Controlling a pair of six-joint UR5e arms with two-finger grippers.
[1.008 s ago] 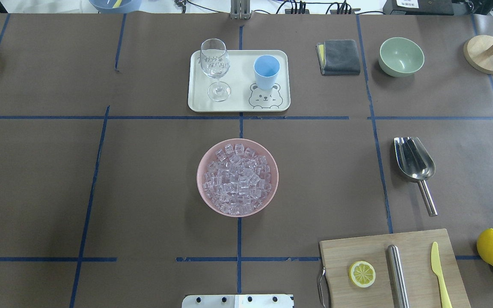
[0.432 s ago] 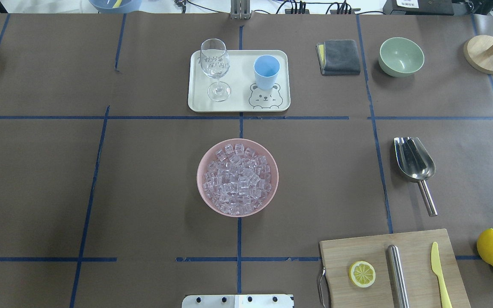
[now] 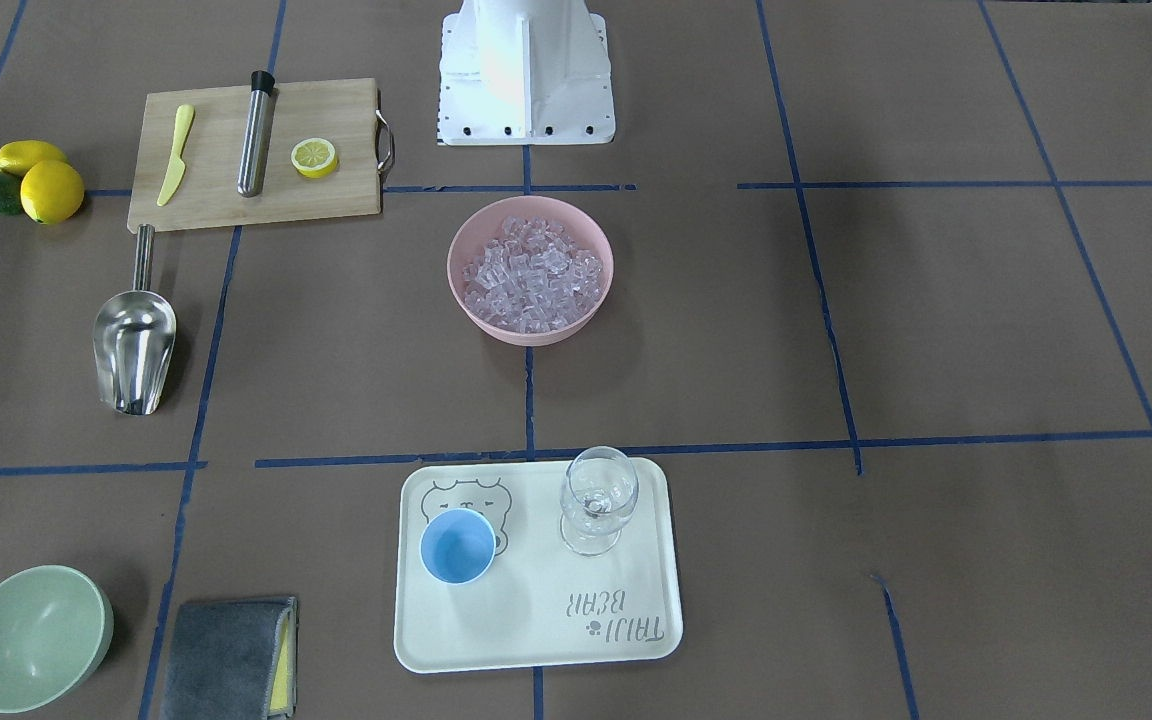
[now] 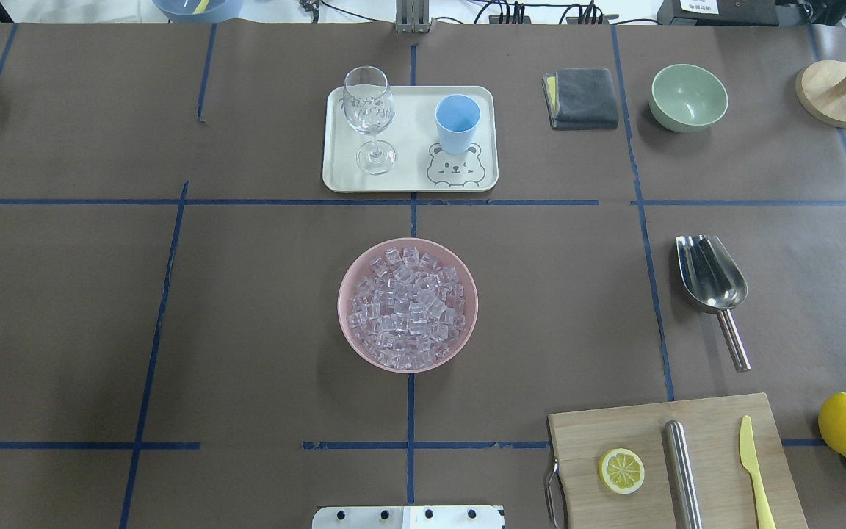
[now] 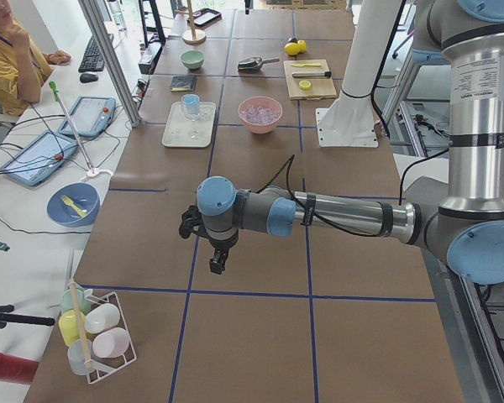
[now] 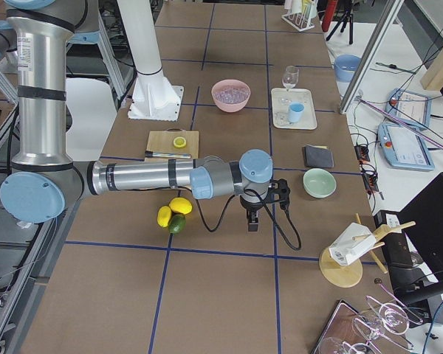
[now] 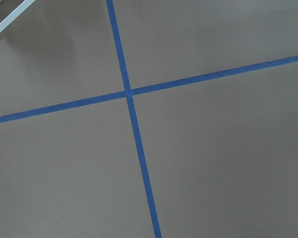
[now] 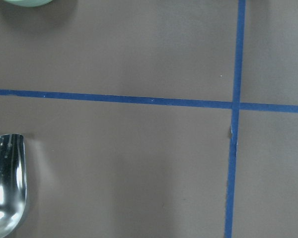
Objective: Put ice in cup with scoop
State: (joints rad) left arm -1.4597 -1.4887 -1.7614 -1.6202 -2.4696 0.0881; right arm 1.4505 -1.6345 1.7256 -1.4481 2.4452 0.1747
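Ice (image 4: 407,308) is piled in the pink bowl (image 4: 344,305), scoop (image 4: 713,283) lies flat off to the robot's right, blue cup (image 4: 457,121) stands on the bear tray (image 4: 412,176). Left gripper (image 5: 217,264) and right gripper (image 6: 252,223) hang above the table (image 5: 252,336); can't tell if either's open.

The cream tray (image 3: 496,625) at the far edge of the table carries printed words: "BEAR", and another that looks like "TAIJI". The wine glass (image 4: 369,110) has no lettering.
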